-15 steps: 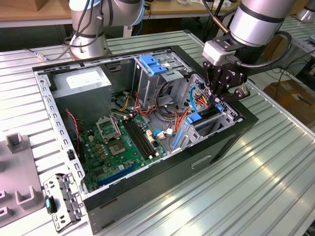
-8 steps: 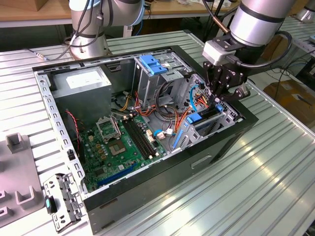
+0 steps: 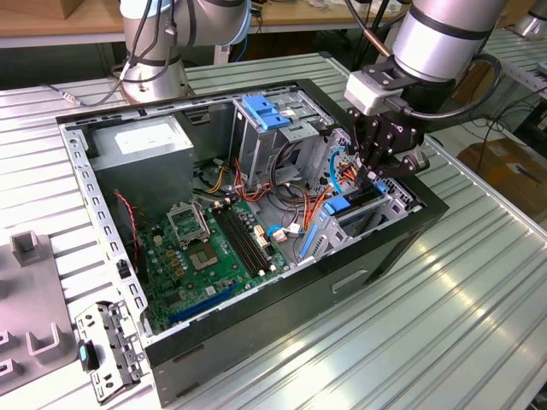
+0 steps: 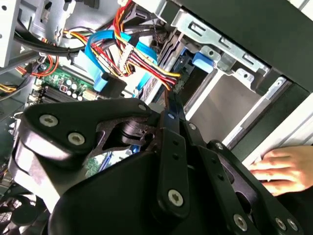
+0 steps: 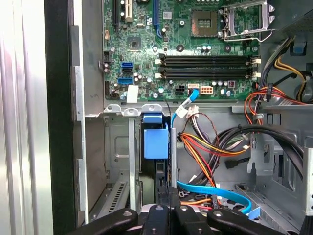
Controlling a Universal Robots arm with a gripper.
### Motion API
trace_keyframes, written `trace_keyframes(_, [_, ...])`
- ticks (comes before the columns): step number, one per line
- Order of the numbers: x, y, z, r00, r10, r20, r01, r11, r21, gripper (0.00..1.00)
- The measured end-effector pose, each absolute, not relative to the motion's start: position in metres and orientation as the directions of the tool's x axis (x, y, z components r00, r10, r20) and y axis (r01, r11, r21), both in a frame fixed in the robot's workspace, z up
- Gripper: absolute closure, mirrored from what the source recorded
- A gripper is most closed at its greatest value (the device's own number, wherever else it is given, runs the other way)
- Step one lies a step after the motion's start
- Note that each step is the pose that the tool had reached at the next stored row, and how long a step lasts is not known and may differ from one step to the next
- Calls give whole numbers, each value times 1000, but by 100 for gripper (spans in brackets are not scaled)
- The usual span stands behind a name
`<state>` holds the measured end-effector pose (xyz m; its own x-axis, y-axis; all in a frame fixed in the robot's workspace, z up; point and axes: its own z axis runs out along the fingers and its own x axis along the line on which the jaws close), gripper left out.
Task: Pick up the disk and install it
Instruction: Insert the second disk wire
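Note:
The disk (image 3: pixel 357 205) stands on edge in the drive bay at the front of the open computer case (image 3: pixel 256 342), a dark slab with blue carrier rails. In the first wrist view its blue carrier (image 5: pixel 155 142) sits between the bay's metal walls. My gripper (image 3: pixel 373 178) hangs straight over the bay. Its black fingers are shut together, with the tips right at the disk's upper edge (image 5: pixel 168 196) (image 4: pixel 168 100). Whether they touch the disk I cannot tell.
Red, orange and blue cables (image 3: pixel 320 184) crowd the space beside the bay. A tall metal cage with a blue latch (image 3: pixel 265 111), a grey power supply (image 3: pixel 141 141) and the green motherboard (image 3: pixel 214 248) occupy the case. A person's hand (image 4: pixel 283 169) rests just outside it.

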<state>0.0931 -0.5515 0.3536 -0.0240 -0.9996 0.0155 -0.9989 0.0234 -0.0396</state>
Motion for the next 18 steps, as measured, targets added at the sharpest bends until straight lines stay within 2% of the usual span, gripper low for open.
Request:
trace_keyframes(13, [89, -551, 370, -24, -1000, 12, -999, 24, -40, 89])
trace_keyframes(18, [89, -537, 379, -24, -999, 24, -999, 23, -40, 89])
